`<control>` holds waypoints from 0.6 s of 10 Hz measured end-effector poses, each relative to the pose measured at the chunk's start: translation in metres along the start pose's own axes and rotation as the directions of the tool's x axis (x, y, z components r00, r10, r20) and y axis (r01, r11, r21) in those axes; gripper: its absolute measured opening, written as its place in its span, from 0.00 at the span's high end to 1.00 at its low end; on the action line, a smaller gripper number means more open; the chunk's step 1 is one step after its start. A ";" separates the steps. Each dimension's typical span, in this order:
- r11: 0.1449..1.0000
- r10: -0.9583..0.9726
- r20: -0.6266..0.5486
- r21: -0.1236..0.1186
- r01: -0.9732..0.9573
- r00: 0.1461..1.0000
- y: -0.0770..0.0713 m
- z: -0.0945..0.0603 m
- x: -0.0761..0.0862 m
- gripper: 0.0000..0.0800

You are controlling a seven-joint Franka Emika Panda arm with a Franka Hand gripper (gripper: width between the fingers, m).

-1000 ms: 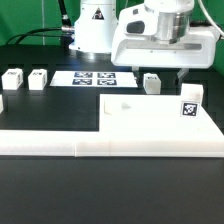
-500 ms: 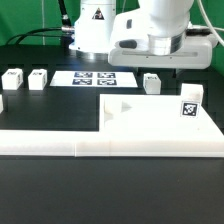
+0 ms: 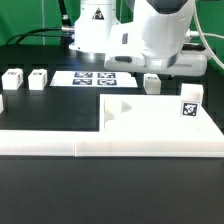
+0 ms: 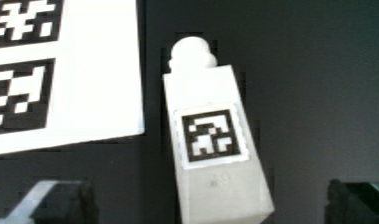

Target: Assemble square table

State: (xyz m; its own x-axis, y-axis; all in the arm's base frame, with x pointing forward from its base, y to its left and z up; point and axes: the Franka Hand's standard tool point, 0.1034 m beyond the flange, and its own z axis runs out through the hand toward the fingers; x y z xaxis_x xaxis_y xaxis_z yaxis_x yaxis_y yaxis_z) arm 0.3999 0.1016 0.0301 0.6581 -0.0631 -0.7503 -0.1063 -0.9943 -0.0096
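Note:
The white square tabletop (image 3: 150,120) lies flat at the exterior view's right. One tagged leg (image 3: 190,100) stands upright at its far right corner. Another leg (image 3: 152,83) lies on the black table behind the panel, beside the marker board (image 3: 95,77). My gripper (image 3: 157,68) hangs just above this leg. In the wrist view the leg (image 4: 212,140) lies lengthwise between my two dark fingertips (image 4: 54,200), tag up, untouched. The gripper (image 4: 204,205) is open. Two more legs (image 3: 12,78) (image 3: 38,78) sit at the far left.
The long low white rail (image 3: 60,143) runs along the front edge of the tabletop and off to the exterior view's left. The marker board's edge (image 4: 53,70) lies close beside the leg in the wrist view. The robot base (image 3: 95,30) stands behind.
The hand has turned about its wrist and shifted slightly toward the exterior view's left over the lying leg. No part has moved.

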 end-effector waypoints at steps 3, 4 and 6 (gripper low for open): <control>0.980 -0.184 0.023 -0.074 0.185 0.983 -0.015 0.012 -0.001 0.19; 0.978 -0.190 0.027 -0.077 0.192 0.981 -0.018 0.014 -0.002 0.19; 0.980 -0.184 0.026 -0.074 0.186 0.982 -0.016 0.013 -0.001 0.19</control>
State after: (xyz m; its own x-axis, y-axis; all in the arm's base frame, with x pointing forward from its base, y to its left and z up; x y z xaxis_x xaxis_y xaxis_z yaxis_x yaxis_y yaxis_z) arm 0.3907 0.1184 0.0226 0.6469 0.1236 -0.7525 0.0736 -0.9923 -0.0998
